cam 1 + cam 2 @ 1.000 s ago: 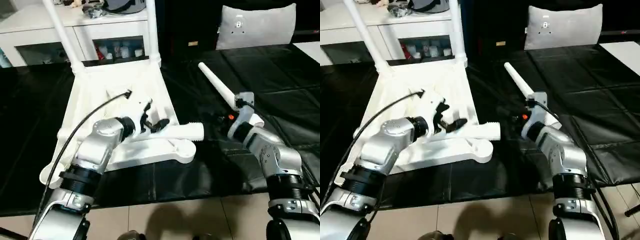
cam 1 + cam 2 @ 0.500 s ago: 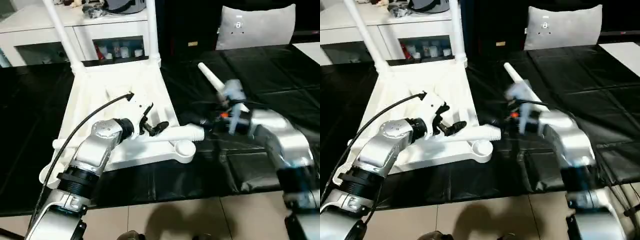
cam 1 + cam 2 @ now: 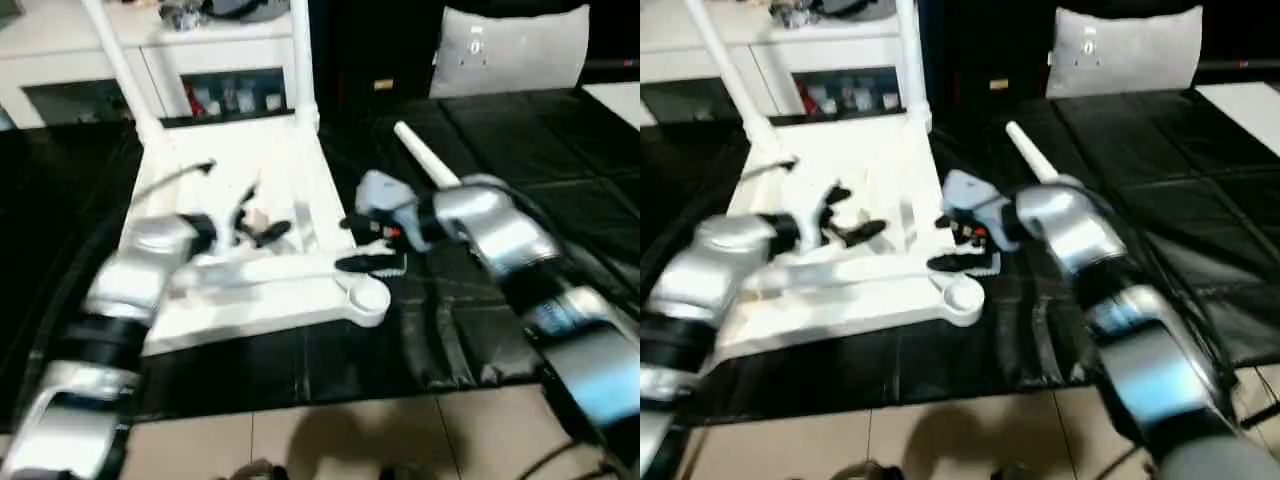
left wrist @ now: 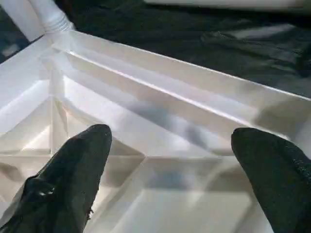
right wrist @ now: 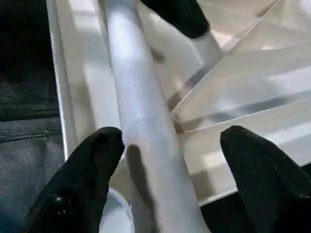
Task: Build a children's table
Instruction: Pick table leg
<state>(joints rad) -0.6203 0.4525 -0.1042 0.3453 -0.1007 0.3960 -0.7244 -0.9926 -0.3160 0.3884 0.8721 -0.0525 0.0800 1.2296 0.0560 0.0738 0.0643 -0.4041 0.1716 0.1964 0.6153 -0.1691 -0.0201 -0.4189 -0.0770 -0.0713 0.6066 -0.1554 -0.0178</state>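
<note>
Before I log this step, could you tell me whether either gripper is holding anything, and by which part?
Nothing is held. The right gripper stands open around the loose table leg; the left gripper hangs open over the tabletop's ribbed underside.

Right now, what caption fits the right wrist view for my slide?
Open right claw straddles a loose white leg lying across the upturned tabletop's ribbed underside.

Heavy motion blur across the head views, bright white plastic against a dark surround.

Both silver forearms smear into streaks; the right arm (image 3: pixel 500 240) is softest. The white table top (image 3: pixel 290 170) nearly blows out under overhead light, the black work surface (image 3: pixel 560 170) swallows detail. Wrist views: fingertips (image 5: pixel 82 179) are soft, soft shadows on the ribs.
</note>
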